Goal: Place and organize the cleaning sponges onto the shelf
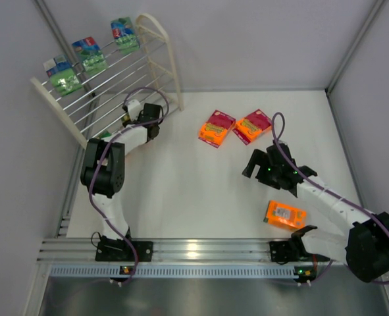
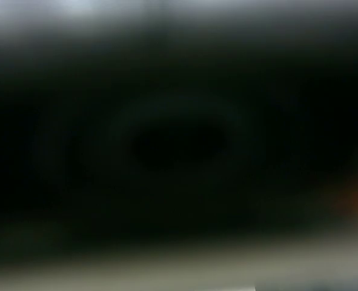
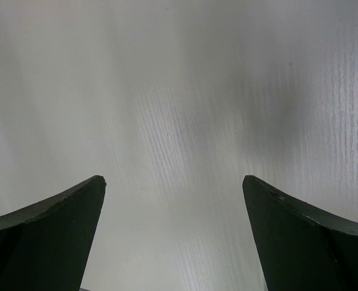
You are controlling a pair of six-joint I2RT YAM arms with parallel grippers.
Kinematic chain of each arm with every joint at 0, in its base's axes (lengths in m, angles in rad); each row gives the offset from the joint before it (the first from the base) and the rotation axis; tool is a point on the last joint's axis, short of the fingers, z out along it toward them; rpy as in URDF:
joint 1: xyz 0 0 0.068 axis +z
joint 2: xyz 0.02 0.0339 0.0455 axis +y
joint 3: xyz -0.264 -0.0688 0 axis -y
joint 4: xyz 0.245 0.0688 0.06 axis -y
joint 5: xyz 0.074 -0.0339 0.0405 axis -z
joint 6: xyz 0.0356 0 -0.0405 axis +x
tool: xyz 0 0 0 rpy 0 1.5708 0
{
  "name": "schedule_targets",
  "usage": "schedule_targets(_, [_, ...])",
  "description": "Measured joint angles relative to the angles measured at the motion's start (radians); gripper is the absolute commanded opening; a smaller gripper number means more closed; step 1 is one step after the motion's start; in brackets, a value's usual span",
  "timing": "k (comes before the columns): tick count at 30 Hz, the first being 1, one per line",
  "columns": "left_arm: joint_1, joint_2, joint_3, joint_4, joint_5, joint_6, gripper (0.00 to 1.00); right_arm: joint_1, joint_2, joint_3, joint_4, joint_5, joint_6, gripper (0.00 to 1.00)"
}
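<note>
The cream-white shelf (image 1: 156, 56) stands tilted at the far left. Three green cleaning sponges lie on its upper rods: one (image 1: 64, 78), a second (image 1: 92, 58) and a third (image 1: 124, 36). My left gripper (image 1: 128, 117) is in among the lower rods, with its fingers hidden. The left wrist view is only dark blur. Two orange sponges with magenta labels (image 1: 216, 128) (image 1: 253, 126) lie mid-table. A third orange one (image 1: 285, 214) lies near right. My right gripper (image 1: 252, 164) (image 3: 172, 182) hangs open over bare table, just below the pair.
A small green patch (image 1: 104, 134) shows beneath my left forearm at the shelf's foot. The ribbed aluminium rail (image 1: 201, 250) runs along the near edge. Grey walls close in the table on the left, back and right.
</note>
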Motion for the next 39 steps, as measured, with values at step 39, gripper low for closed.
schedule_targets(39, [-0.28,-0.534,-0.195,-0.015,0.499,0.208,0.98,-0.203,-0.317,0.045,-0.415,0.157,0.013,0.99])
